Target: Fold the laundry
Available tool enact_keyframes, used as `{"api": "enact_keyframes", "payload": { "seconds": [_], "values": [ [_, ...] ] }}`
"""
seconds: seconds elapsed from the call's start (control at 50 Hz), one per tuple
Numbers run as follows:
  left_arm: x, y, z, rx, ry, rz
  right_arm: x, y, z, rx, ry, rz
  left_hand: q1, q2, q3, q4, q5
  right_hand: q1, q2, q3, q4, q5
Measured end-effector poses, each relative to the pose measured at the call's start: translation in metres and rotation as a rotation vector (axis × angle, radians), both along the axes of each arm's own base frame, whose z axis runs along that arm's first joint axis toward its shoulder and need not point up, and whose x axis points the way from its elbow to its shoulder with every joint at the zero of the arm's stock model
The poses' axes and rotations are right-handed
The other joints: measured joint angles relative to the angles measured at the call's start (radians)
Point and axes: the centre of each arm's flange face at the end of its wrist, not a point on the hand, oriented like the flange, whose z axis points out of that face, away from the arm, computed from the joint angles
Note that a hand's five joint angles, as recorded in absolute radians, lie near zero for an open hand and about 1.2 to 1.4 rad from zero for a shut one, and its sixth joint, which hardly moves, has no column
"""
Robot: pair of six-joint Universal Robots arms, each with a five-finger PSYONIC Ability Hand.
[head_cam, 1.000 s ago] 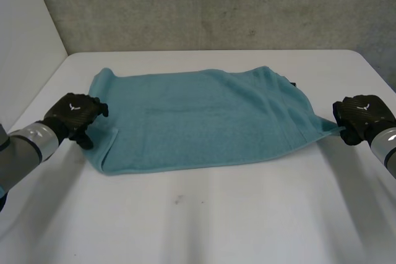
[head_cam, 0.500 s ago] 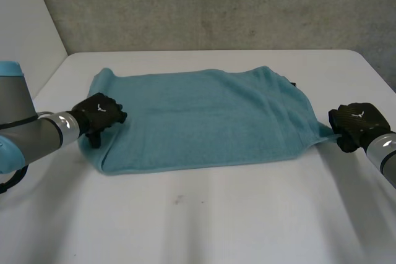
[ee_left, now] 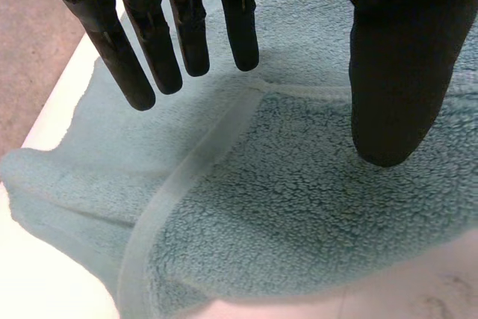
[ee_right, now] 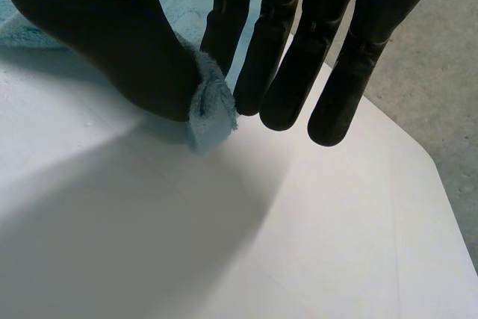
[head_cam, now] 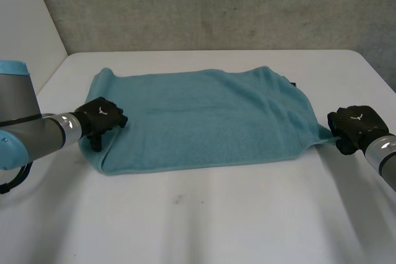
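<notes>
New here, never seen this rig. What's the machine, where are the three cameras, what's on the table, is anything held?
It is a robot with two arms at a white table, and each arm ends in a black robot hand. The wide picture comes from a camera between and behind the arms, looking down. In it the left robot hand is at the left and the right robot hand at the right. The other two pictures come from a camera on each wrist, looking along that hand's palm. A teal towel lies spread on the table, to be folded. The left robot hand is open over the towel's left edge, fingers straight. The right robot hand pinches the towel's right corner between thumb and fingers.
</notes>
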Motion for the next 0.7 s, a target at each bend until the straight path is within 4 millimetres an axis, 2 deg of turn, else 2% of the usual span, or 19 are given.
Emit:
{"api": "enact_keyframes", "payload": {
  "seconds": [0.18, 0.26, 0.4, 0.46, 0.48, 0.5, 0.52, 0.56, 0.7],
  "values": [
    [0.001, 0.002, -0.002, 0.023, -0.007, 0.006, 0.0, 0.001, 0.0, 0.002, 0.001, -0.001, 0.004, 0.01, 0.004, 0.014, 0.012, 0.0, 0.0, 0.0, 0.0, 0.0],
    [0.002, 0.002, -0.002, 0.027, -0.016, 0.019, 0.0, 0.001, -0.001, 0.003, 0.001, -0.001, 0.114, 0.112, 0.111, 0.114, 0.109, 0.0, 0.0, 0.0, 0.0, 0.0],
    [0.005, 0.002, -0.002, 0.031, -0.03, 0.039, 0.0, 0.001, -0.001, 0.004, 0.001, -0.001, 0.133, 0.141, 0.137, 0.145, 0.133, 0.0, 0.0, 0.0, 0.0, 0.0],
    [0.005, 0.002, -0.002, 0.035, -0.033, 0.042, 0.0, 0.001, -0.001, 0.004, 0.001, -0.001, 0.198, 0.224, 0.222, 0.219, 0.207, 0.0, 0.0, 0.0, 0.0, 0.0],
    [0.005, 0.003, -0.002, 0.036, -0.034, 0.044, 0.0, 0.001, -0.001, 0.005, 0.001, 0.0, 0.298, 0.316, 0.313, 0.316, 0.304, 0.0, 0.0, 0.0, 0.0, 0.0],
    [0.005, 0.003, -0.002, 0.036, -0.034, 0.044, 0.0, 0.001, -0.001, 0.005, 0.001, 0.0, 0.298, 0.316, 0.313, 0.316, 0.304, 0.0, 0.0, 0.0, 0.0, 0.0],
    [0.006, 0.003, -0.001, 0.035, -0.036, 0.047, 0.0, 0.001, -0.001, 0.005, 0.001, 0.0, 0.435, 0.445, 0.441, 0.439, 0.429, 0.0, 0.0, 0.0, 0.0, 0.0],
    [0.007, 0.004, 0.002, 0.027, -0.043, 0.058, 0.001, 0.001, -0.001, 0.005, 0.001, -0.001, 0.508, 0.52, 0.517, 0.52, 0.51, 0.0, 0.0, 0.0, 0.0, 0.0],
    [0.012, 0.006, 0.018, -0.042, -0.063, 0.101, 0.0, 0.001, -0.001, 0.005, 0.003, -0.004, 0.557, 0.589, 0.583, 0.586, 0.574, 0.0, 0.0, 0.0, 0.0, 0.0]
  ]
}}
